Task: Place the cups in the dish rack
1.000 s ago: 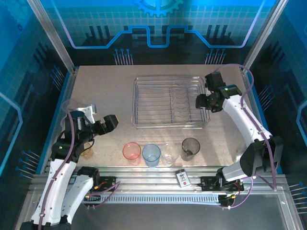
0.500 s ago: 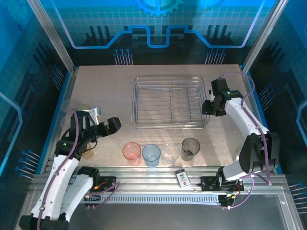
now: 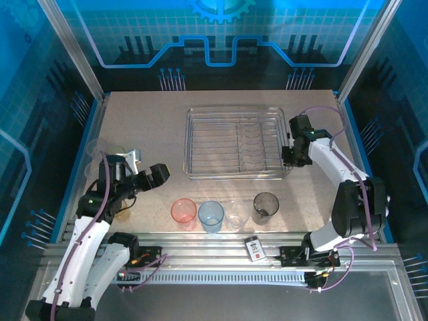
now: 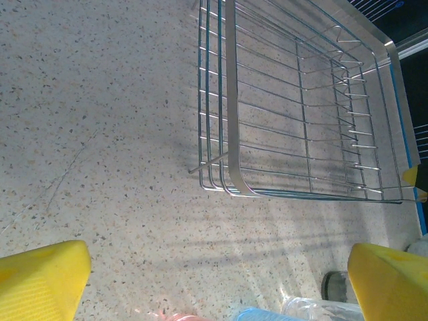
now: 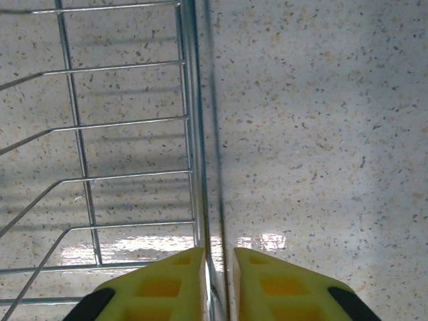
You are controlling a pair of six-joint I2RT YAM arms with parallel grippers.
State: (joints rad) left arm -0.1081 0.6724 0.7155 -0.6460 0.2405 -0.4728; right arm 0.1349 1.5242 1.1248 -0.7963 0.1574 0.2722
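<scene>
Speckled beige tabletop (image 3: 134, 127); back wall (image 3: 221, 37) glowing blue with grid lines and a gear emblem (image 3: 221, 8); blue side panels (image 3: 27, 134); silver posts (image 3: 70, 47) at the far corners; a ribbed metal rail (image 3: 194, 257) along the near edge.

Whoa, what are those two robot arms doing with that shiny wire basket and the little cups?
They are supposed to load cups into the dish rack, but no cup is in it yet. The right gripper is closing on the wire rim on the rack's right side. The left gripper is wide open and hovers over the table left of the rack, holding nothing. Near the front, a pink-red cup, a light blue cup, a clear cup and a smoky grey cup stand in a row.
</scene>
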